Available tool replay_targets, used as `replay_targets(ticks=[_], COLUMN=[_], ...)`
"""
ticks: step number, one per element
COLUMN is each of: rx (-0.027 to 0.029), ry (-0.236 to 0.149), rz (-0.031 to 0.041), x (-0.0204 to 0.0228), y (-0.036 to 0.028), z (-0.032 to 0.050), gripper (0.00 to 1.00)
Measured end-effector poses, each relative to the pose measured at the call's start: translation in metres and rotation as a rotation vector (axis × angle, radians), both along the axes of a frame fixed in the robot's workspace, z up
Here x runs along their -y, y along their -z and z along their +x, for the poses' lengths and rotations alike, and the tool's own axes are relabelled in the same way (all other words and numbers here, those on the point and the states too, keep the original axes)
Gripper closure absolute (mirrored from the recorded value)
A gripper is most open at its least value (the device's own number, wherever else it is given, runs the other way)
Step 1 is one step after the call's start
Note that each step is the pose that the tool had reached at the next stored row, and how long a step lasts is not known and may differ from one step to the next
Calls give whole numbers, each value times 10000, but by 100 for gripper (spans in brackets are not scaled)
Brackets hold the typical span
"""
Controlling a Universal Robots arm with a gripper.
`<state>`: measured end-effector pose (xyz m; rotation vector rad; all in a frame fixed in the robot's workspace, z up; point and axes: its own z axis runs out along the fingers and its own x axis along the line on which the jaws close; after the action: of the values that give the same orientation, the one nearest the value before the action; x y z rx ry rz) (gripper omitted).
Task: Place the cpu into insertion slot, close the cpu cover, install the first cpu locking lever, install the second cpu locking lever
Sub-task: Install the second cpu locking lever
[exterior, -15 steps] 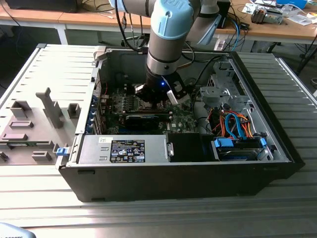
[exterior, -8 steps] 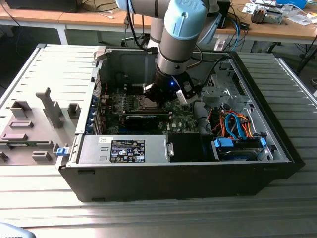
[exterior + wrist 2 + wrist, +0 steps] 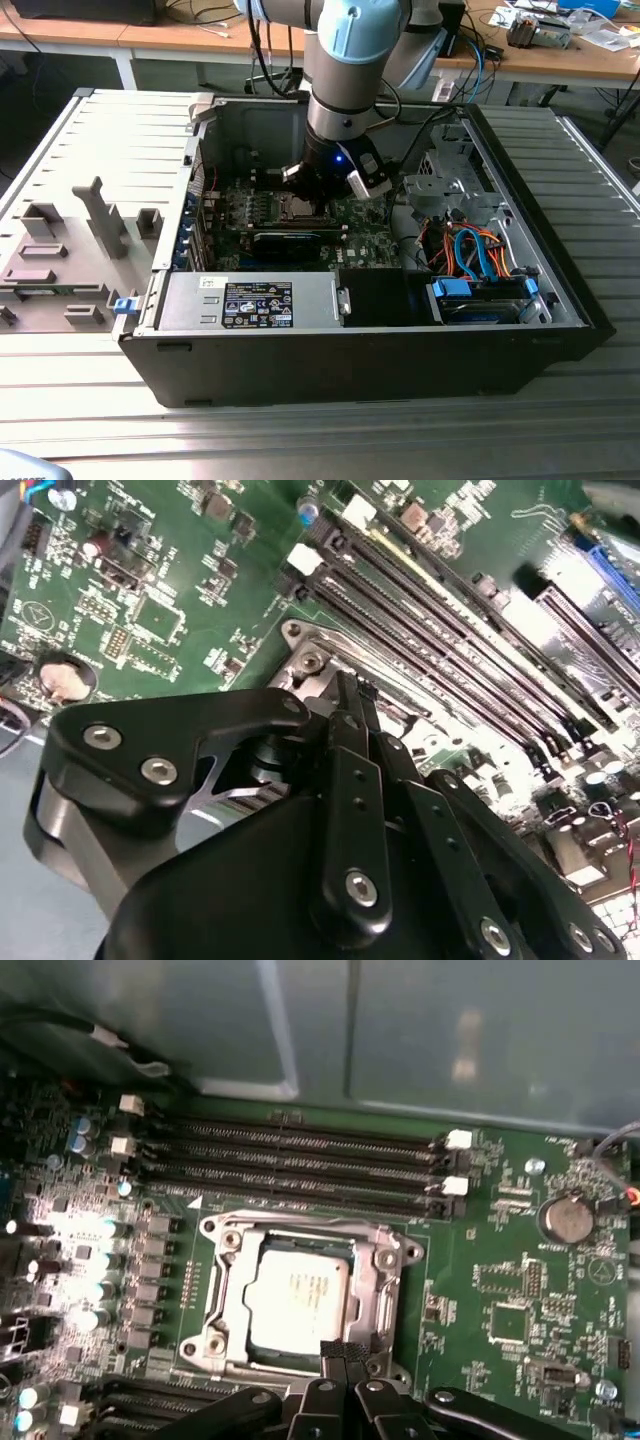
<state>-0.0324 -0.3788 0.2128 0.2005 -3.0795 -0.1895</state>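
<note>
We see the silvery square cpu (image 3: 303,1298) seated, silvery metal frame cpu cover (image 3: 232,1260) down; black gripper (image 3: 341,1352) jaws pinched shut at cover's edge, lever step in hand.

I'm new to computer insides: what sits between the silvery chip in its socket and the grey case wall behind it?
In the first wrist view, four long black memory slots run side by side across the green motherboard, between the cpu and the case wall.

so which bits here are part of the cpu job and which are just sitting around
Part of the job:
- cpu, seated in the insertion slot
- cpu cover, closed over the chip
- tool, at the socket's edge

Just there:
- memory slots
- coin battery
- power supply
- orange and blue cables
</note>
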Motion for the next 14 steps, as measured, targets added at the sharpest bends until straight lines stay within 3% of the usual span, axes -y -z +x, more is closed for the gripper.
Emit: replay_targets(ticks=[3, 7, 11, 14], rx=[29, 63, 70, 72], ry=[0, -1, 0, -1], rz=[-49, -101, -212, -233], x=[-90, -165, -187, -192], y=[1, 0, -40, -125], z=[-82, -139, -145, -144], gripper=[89, 89, 89, 89])
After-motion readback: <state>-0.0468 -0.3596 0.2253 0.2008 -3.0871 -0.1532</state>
